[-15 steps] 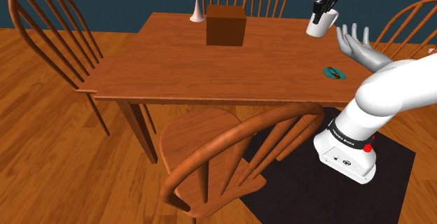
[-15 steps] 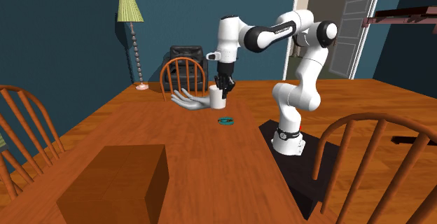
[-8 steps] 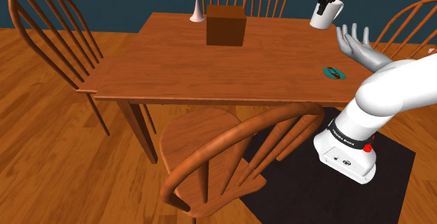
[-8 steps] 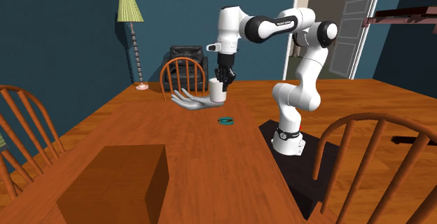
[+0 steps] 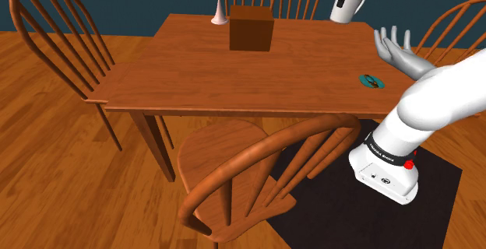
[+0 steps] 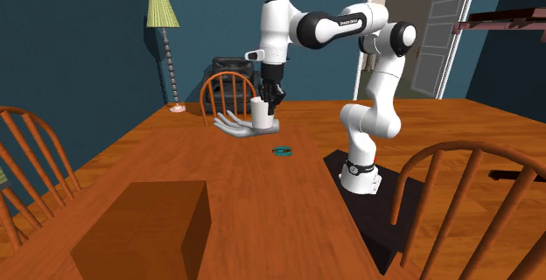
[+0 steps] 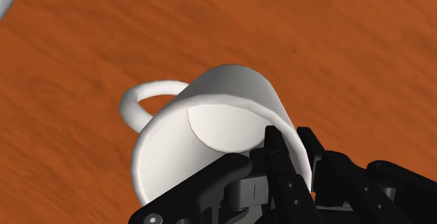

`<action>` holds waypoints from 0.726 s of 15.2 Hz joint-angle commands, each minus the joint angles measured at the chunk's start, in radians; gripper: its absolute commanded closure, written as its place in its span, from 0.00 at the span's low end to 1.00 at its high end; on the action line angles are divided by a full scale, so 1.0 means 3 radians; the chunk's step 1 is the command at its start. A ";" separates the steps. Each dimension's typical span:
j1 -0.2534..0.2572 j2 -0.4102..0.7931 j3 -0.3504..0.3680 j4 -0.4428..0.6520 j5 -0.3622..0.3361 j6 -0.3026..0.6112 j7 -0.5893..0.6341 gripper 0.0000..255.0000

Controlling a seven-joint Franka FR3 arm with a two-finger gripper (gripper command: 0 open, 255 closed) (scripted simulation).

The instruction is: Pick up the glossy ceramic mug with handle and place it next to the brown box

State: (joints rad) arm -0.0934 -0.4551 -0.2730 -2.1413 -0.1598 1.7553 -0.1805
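Mug (image 5: 346, 8): white, smooth and glossy, a cylinder with a loop handle (image 7: 142, 101); it hangs in the air above the worktop, well apart from the brown box, on the box's right side in the shoulder view.
Jaws: black, closed on the mug's rim and holding it.
Brown box (image 5: 251, 28): plain and matte, nearly a cube, standing on the worktop.
Worktop (image 5: 195, 72): rectangular, reddish wood with visible grain.
Wrist view: shows the mug's open mouth and pale inside.
Second exterior view: shows the mug before a grey hand-shaped figure (image 6: 233, 126), far behind the box.
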 commanded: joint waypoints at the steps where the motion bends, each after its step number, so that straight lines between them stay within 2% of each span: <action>1: 0.0058 0.0231 0.0033 0.0187 0.0066 0.0034 0.0062 1.00; 11: 0.0246 0.1438 0.0138 0.1401 0.0368 -0.0016 0.0248 1.00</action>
State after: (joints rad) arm -0.0241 -0.0603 -0.2352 -1.7557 -0.0580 1.7491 -0.1127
